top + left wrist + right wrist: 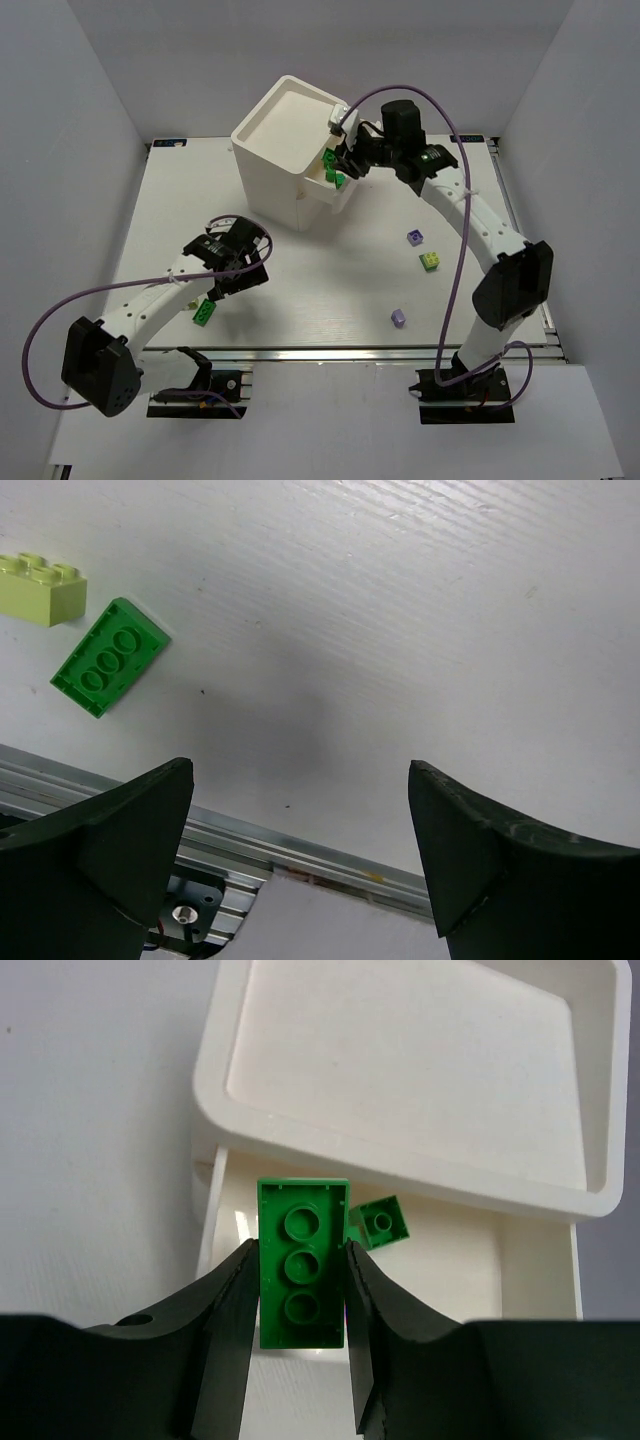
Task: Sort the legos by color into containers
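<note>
Right claw (337, 168) pinching dark green studded plastic brick (302, 1272) above open white drawer (455, 1270) of boxy cabinet (270, 190), near far edge of table (330, 290); left claw (300, 770) spread wide. Risk: released brick clips drawer rim, bounces out.

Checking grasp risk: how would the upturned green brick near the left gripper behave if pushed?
The green brick looks like rigid plastic, so it likely won't flex. Lying flat, underside up, it would probably slide on the smooth table rather than roll.
</note>
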